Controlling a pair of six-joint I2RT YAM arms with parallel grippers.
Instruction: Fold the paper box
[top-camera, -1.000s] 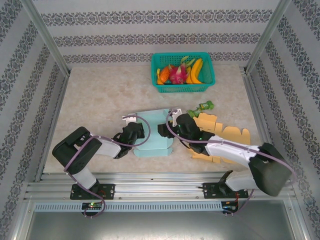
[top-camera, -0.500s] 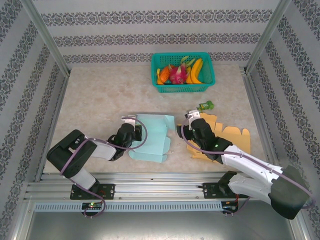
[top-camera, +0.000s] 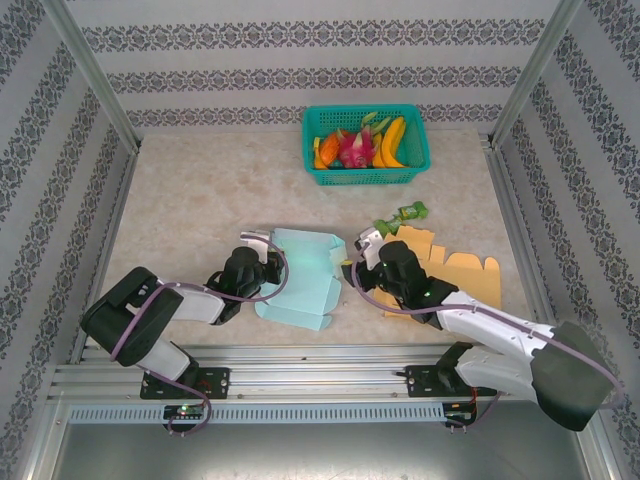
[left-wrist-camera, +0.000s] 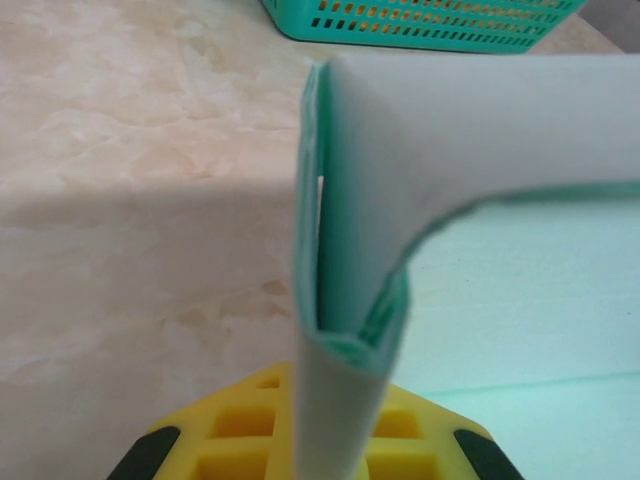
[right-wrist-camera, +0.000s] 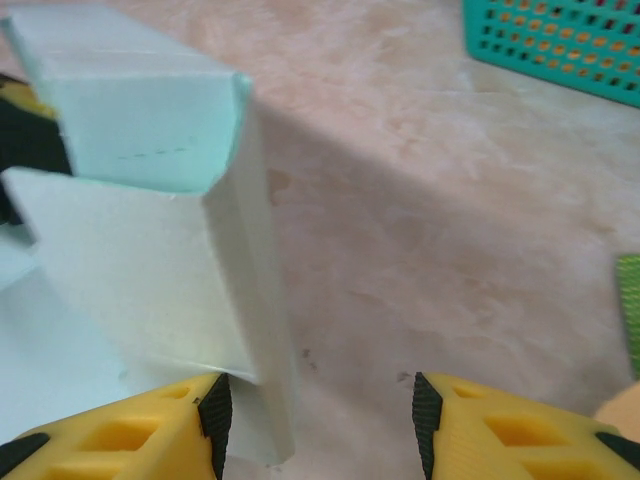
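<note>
Marbled table (top-camera: 200, 190): my left gripper (top-camera: 268, 262) clamps the left flap of the light, flimsy box (top-camera: 305, 275); right gripper (right-wrist-camera: 320, 415) agape beside its right wall.

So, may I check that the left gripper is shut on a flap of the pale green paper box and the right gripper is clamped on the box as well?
Not quite. The right gripper is not clamped on the pale green paper box. The right wrist view shows its jaws open, with bare table between them and the box wall beside one finger. The left gripper is indeed shut on a flap.
</note>
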